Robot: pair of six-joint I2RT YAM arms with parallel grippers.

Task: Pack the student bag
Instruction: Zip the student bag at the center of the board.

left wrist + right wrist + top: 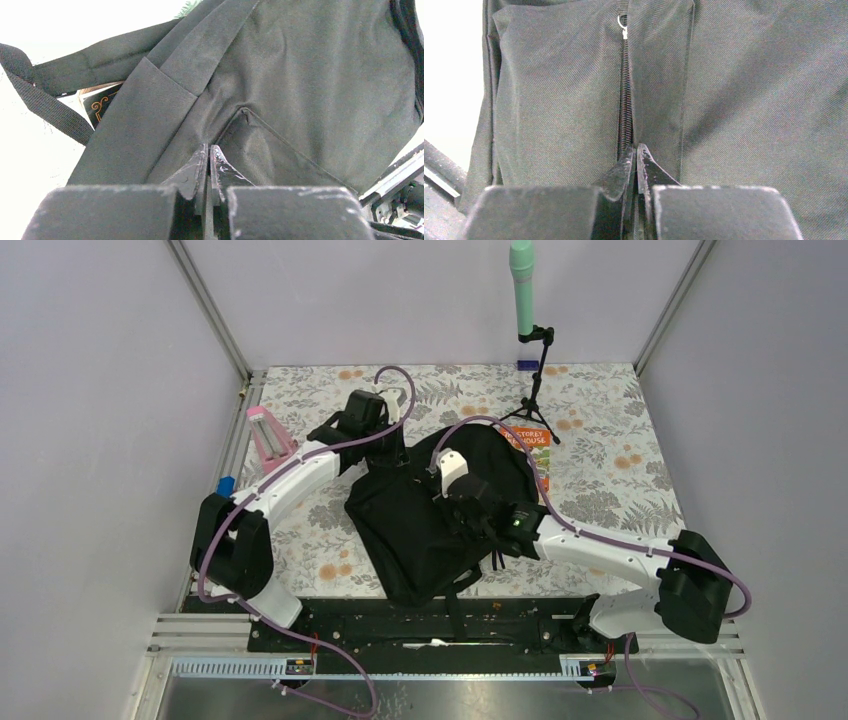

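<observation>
The student bag (420, 525), a large black fabric backpack, lies flat in the middle of the table. Its straps (455, 600) trail toward the near edge. My left gripper (388, 453) is at the bag's far-left edge. In the left wrist view it (209, 150) is shut, tips pressed into the bag's fabric (300, 90) at a seam corner. My right gripper (458, 490) is over the bag's middle. In the right wrist view it (634, 150) is shut at the near end of a closed zipper (625, 95). A small silver tab (623, 27) sits at the zipper's far end.
An orange book (535, 445) lies at the bag's far-right side, partly under it. A dark book with gold ornament (102, 105) shows under a strap (45, 105). A pink object (268, 435) and a blue item (226, 483) sit at the left. A tripod (530, 405) with a green cylinder (522, 285) stands at the back.
</observation>
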